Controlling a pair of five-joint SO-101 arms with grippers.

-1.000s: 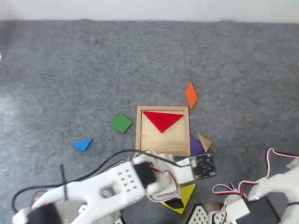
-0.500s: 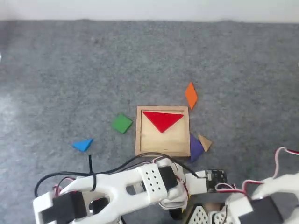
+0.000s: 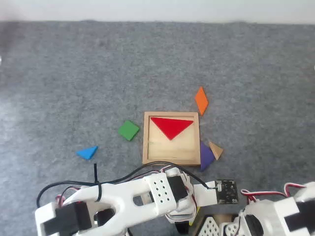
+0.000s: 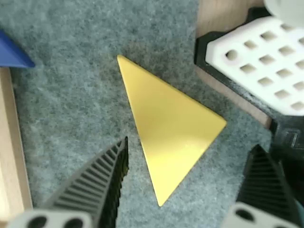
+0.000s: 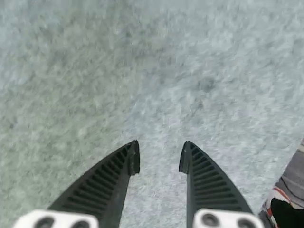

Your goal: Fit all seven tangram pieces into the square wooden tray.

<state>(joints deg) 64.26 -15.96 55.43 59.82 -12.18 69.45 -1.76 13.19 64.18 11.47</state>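
Observation:
The square wooden tray (image 3: 147,147) lies mid-table with the red triangle (image 3: 171,127) in its far half. Around it are the orange parallelogram (image 3: 201,100), green square (image 3: 129,130), blue triangle (image 3: 87,153), purple triangle (image 3: 205,155) and tan triangle (image 3: 215,150). In the left wrist view, the yellow triangle (image 4: 171,137) lies flat on the carpet, and my left gripper (image 4: 190,151) hangs open above it with one finger on each side. My right gripper (image 5: 160,151) is open over bare carpet with nothing between its fingers.
The left arm (image 3: 147,196) stretches along the near edge, just in front of the tray. The right arm (image 3: 275,219) sits at the near right corner. A white perforated base (image 4: 261,52) stands close beside the yellow triangle. The tray's edge (image 4: 9,142) lies on the other side.
The left arm drew back toward the near edge and now covers the yellow triangle in the high view. The right arm shifted at the near right corner.

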